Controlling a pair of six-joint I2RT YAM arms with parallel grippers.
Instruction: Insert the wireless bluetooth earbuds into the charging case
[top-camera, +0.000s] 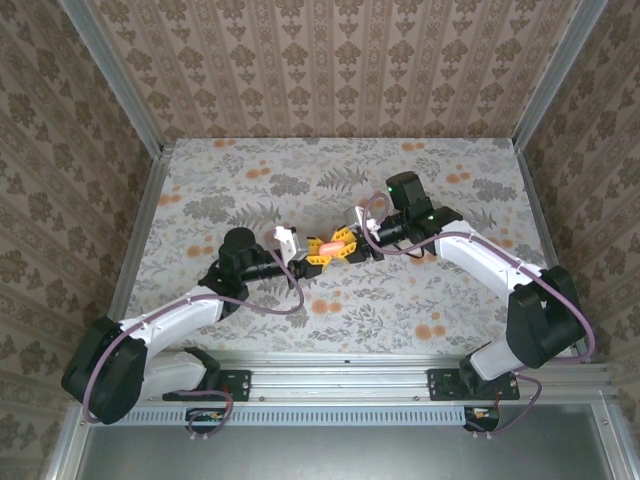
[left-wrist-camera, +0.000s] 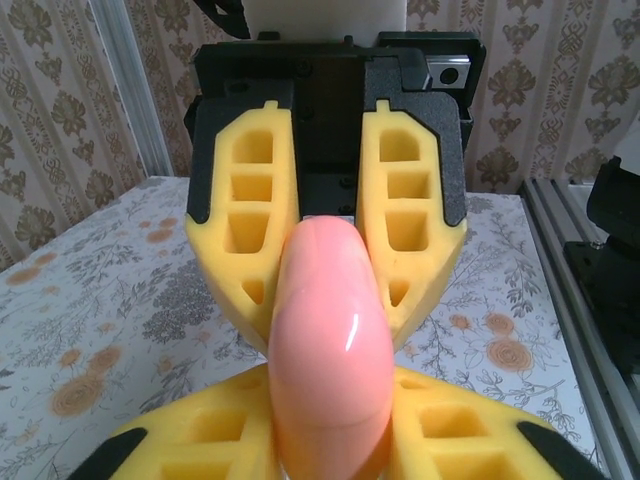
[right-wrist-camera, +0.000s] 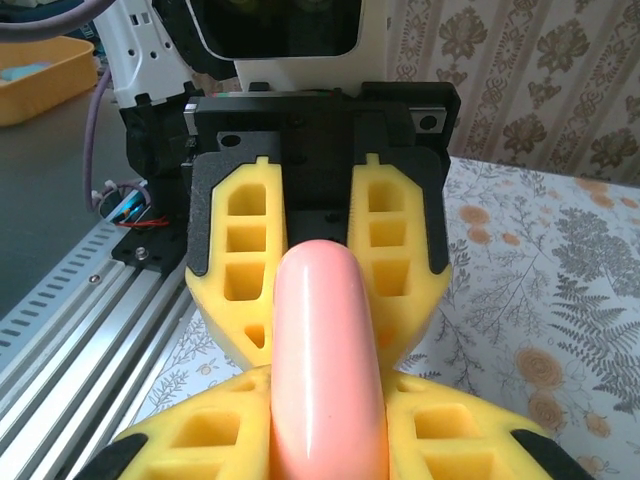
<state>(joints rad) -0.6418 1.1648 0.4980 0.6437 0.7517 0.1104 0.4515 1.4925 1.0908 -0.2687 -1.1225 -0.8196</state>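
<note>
A coral-pink, rounded charging case (top-camera: 335, 246) hangs above the middle of the floral table (top-camera: 230, 190), held from both ends. My left gripper (top-camera: 318, 253) is shut on its left end, and my right gripper (top-camera: 352, 247) is shut on its right end. In the left wrist view the case (left-wrist-camera: 330, 340) sits between my own yellow fingers (left-wrist-camera: 200, 430), with the right gripper's fingers (left-wrist-camera: 245, 200) hugging its far end. The right wrist view mirrors this: the case (right-wrist-camera: 325, 350) lies between my fingers (right-wrist-camera: 200, 435), and the left gripper's fingers (right-wrist-camera: 235, 250) clasp it beyond. The case is closed. The earbuds are out of view.
An aluminium rail (top-camera: 400, 365) runs along the near table edge. Metal frame posts (top-camera: 140, 110) and wallpapered walls close in the sides and back. A yellow bin (right-wrist-camera: 30, 75) sits off the table beyond the rail.
</note>
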